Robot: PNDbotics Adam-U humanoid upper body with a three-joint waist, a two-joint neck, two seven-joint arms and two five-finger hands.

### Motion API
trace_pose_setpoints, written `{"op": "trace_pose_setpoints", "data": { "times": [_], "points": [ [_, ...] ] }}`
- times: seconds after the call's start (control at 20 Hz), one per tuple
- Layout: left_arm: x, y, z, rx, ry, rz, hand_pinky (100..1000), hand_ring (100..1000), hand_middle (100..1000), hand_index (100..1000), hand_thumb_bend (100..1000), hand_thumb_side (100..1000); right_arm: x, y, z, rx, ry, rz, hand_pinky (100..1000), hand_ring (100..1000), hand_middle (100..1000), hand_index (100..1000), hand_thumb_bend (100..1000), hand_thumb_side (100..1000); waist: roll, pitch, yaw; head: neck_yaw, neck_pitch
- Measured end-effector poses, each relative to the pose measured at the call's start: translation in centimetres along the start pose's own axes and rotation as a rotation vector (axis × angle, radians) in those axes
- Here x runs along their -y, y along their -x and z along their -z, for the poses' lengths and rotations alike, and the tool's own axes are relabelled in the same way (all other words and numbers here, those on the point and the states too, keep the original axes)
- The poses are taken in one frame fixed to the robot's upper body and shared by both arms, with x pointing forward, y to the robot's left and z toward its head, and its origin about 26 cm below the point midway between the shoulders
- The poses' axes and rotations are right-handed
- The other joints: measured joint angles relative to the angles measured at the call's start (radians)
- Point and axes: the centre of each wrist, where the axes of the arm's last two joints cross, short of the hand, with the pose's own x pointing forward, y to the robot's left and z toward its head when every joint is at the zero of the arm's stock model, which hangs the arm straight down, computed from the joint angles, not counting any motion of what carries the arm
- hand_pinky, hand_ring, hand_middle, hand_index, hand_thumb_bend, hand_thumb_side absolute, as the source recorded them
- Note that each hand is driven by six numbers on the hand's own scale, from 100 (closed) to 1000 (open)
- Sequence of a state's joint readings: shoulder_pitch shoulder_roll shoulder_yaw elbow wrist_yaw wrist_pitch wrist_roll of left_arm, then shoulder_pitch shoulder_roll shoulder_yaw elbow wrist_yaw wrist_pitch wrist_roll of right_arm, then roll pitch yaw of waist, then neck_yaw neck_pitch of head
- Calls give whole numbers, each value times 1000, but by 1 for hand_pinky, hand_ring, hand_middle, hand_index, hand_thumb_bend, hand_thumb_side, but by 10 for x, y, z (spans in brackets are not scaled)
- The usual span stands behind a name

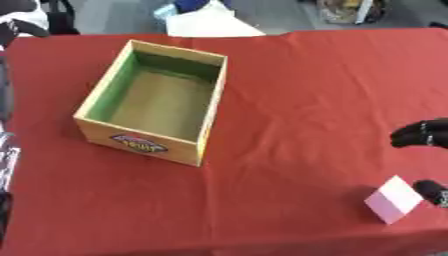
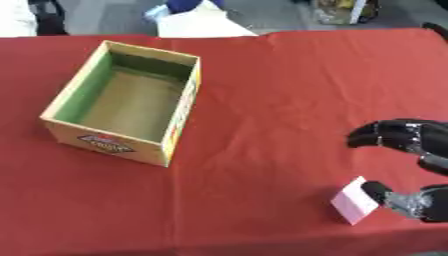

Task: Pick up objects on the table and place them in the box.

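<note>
An open wooden box (image 2: 105, 141) with a green inner wall and nothing inside stands on the red tablecloth at the left, a bright label on its near side. At the near right lies a small pale pink block (image 2: 353, 206), tilted, close to the table's front edge. My right hand (image 2: 427, 150) comes in from the right edge and is open. Its thumb (image 2: 389, 196) is above the block, not touching it, while the curved fingers (image 2: 385, 134) hover well beyond the block, apart from it. My left hand is at the upper left edge of the left eye view.
The red table (image 2: 262, 100) stretches between box and block. A pale sheet-like thing (image 2: 203, 25) lies past the far edge. In the left eye view a dark and pale strip (image 1: 5, 150) runs down the left edge.
</note>
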State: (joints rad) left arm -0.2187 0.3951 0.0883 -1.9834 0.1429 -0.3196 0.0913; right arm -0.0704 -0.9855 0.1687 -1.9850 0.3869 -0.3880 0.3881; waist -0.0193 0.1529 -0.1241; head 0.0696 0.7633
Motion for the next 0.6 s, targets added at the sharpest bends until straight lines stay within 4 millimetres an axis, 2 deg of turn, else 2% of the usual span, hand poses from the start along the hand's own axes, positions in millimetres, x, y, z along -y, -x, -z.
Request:
{"op": "trace_pose_setpoints", "data": {
  "times": [0.25, 0.6],
  "points": [
    [0, 0, 0, -2, 4, 0, 538, 692, 592, 783, 100, 778, -1, 0, 0, 3, -64, -5, 885, 874, 841, 906, 332, 688, 0, 0, 0, -1, 0],
    [1, 0, 0, -4, 13, -2, 537, 692, 591, 784, 100, 778, 0, 0, 0, -12, -126, -3, 893, 896, 867, 929, 385, 638, 1, 0, 0, -1, 0]
  ]
}}
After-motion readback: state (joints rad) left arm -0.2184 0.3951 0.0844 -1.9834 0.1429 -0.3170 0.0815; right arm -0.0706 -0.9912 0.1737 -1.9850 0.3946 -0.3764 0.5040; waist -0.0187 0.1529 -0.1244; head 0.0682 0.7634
